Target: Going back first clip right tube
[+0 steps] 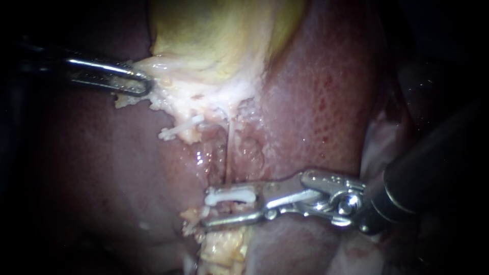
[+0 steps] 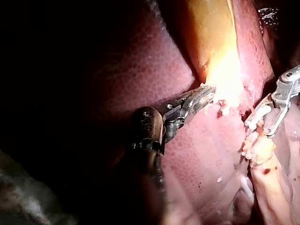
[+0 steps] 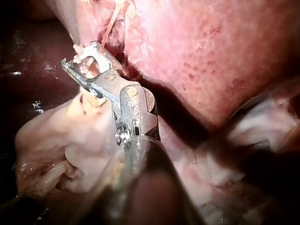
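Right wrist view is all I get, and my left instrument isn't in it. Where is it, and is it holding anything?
Observer: In the endoscope view the left instrument comes in from the left, jaws shut on pale tissue at the gallbladder's lower edge.
Operator: Any clip besides the white clip at my right instrument?
Observer: Yes, the endoscope view shows a second white clip on the tissue between the two instruments, left of a thin tube.
Operator: Are the instruments close to touching?
Observer: No. The left wrist view shows a stretch of liver separating their jaws.
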`<action>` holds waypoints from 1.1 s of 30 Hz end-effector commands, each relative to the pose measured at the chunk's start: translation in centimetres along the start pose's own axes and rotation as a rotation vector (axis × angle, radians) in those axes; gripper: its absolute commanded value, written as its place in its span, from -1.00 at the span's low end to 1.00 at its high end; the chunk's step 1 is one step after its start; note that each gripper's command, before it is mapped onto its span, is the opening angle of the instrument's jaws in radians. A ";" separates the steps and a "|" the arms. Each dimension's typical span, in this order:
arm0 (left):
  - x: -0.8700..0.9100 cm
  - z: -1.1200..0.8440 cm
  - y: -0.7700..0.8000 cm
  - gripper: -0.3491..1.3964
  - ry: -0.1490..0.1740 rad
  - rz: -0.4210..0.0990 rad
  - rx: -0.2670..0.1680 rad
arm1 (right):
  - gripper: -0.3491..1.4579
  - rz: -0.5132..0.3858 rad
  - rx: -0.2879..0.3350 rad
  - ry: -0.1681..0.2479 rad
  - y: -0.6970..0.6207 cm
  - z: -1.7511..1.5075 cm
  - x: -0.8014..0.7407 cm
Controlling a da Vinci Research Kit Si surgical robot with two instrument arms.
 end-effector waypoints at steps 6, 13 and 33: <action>0.00 -0.01 0.00 -1.00 0.000 0.000 0.000 | -0.10 -0.059 -0.093 0.002 0.17 -0.18 -0.03; 0.00 -0.01 0.01 -1.00 0.000 0.000 0.000 | -0.07 -0.122 -0.153 -0.060 0.26 -0.36 -0.02; -0.07 0.06 -0.03 -1.00 0.001 0.004 0.005 | -0.06 -0.454 -0.182 -0.074 0.03 -1.46 0.42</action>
